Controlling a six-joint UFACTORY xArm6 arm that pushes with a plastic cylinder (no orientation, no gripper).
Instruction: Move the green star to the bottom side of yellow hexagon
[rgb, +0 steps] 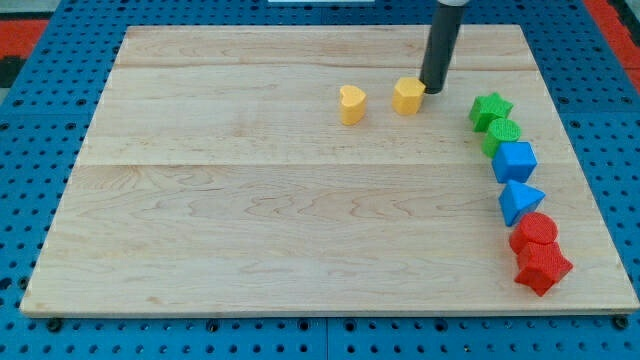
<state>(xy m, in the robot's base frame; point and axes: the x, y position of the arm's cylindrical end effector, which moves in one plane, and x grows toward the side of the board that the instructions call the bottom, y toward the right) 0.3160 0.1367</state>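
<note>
my tip (434, 89) touching yellow hexagon (408, 96), green star (490, 110) near board's right edge

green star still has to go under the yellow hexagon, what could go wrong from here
1. My tip sits right against the yellow hexagon, on its right; any move toward the view's left may shove that reference block.
2. The green star touches a second green block just below it, so pushing the star could drag that along.
3. The star lies near the board's right edge, leaving little room to get behind it.

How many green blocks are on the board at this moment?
2, both near the view's right edge: the green star and, touching it just below, a rounder green block. None seems hidden.
</note>
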